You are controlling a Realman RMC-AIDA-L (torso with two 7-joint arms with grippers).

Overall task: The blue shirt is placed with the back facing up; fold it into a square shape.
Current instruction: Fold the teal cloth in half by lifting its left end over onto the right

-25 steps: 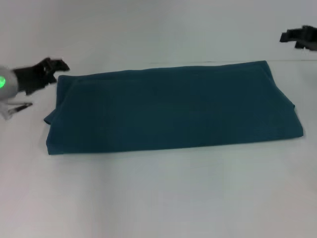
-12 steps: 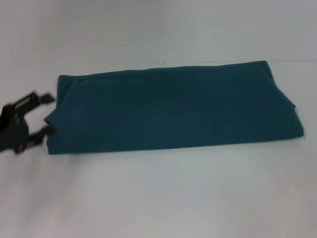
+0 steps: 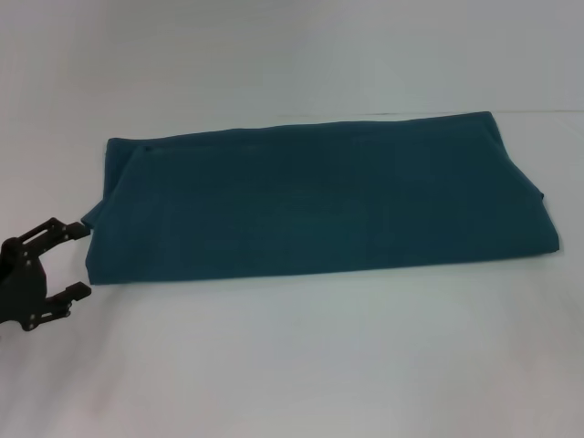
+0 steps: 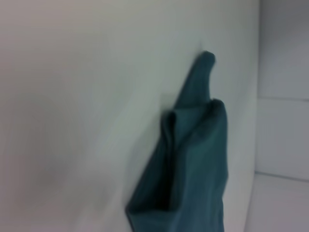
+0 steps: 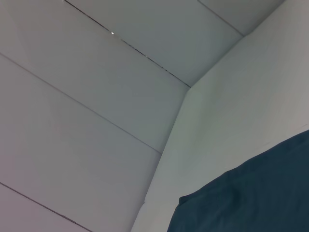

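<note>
The blue shirt lies folded into a long wide band across the middle of the white table, plain side up. My left gripper is open at the table's left, level with the shirt's near left corner and just apart from it. The left wrist view shows the shirt's folded end edge on. The right wrist view shows one corner of the shirt. My right gripper is out of the head view.
The white table stretches wide in front of the shirt. Its far edge meets a pale wall behind the shirt.
My left gripper has moved from the shirt's far left corner toward me, down to its near left corner. My right gripper has left the head view at the far right.
</note>
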